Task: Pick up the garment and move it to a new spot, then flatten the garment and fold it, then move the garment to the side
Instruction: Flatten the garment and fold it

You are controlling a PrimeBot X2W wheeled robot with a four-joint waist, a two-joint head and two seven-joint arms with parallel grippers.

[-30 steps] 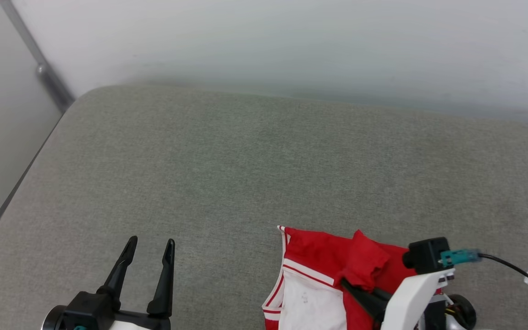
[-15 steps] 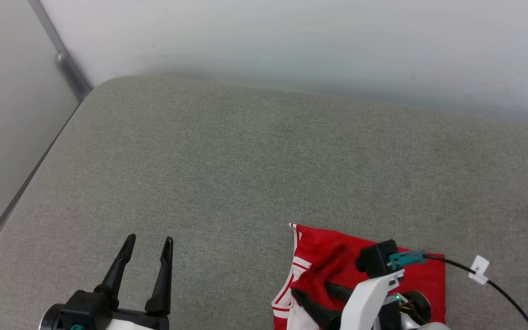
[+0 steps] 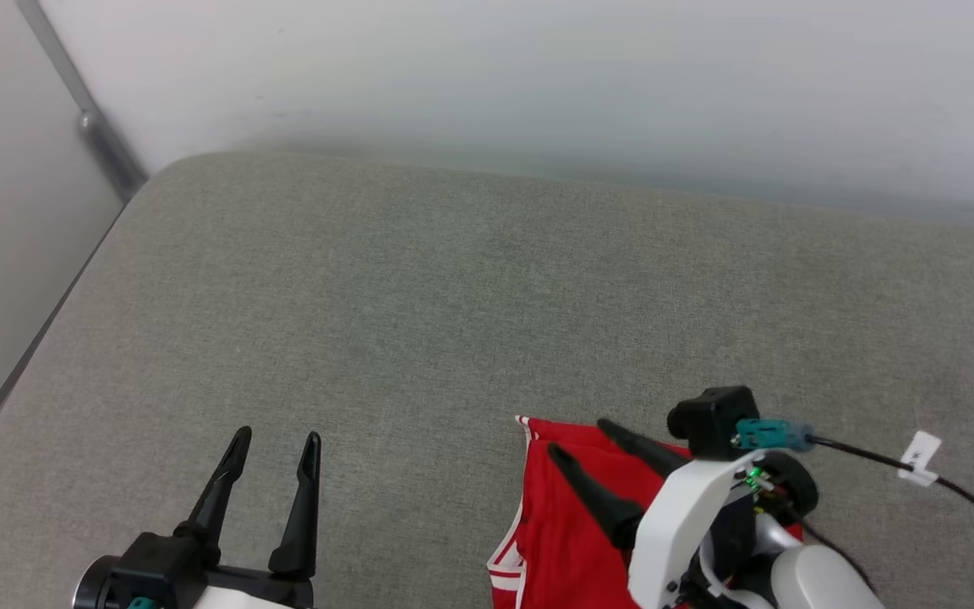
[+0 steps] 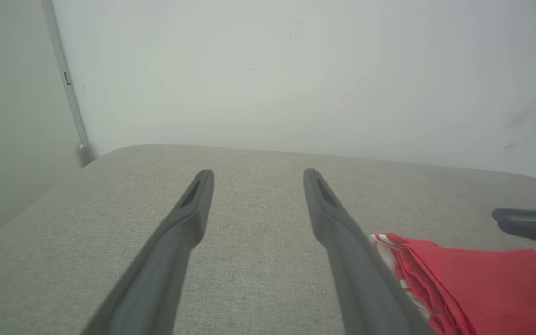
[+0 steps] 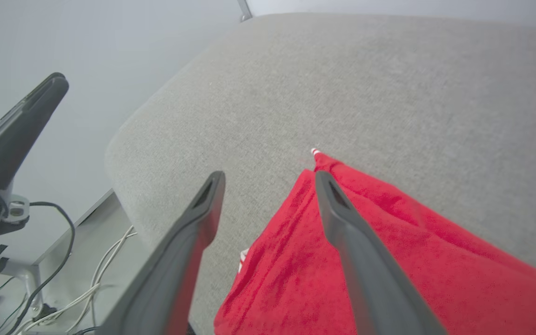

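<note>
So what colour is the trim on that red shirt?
The red fabric garment has red-and-white striped trim, clearest in the head view.

From here the garment (image 3: 563, 524) is soft red cloth, matt, with a fine fuzzy knit. The pad (image 3: 453, 321) is covered in grey-green fabric, coarsely woven and dull. The 2 fingers of the left gripper (image 3: 277, 436) and of the right gripper (image 3: 578, 436) look like smooth, matt black plastic. The right forearm shell (image 3: 681, 516) is glossy white plastic. The wall (image 3: 538, 76) is smooth and flat-finished. The corner strip (image 3: 85, 123) looks like dull grey metal.
</note>
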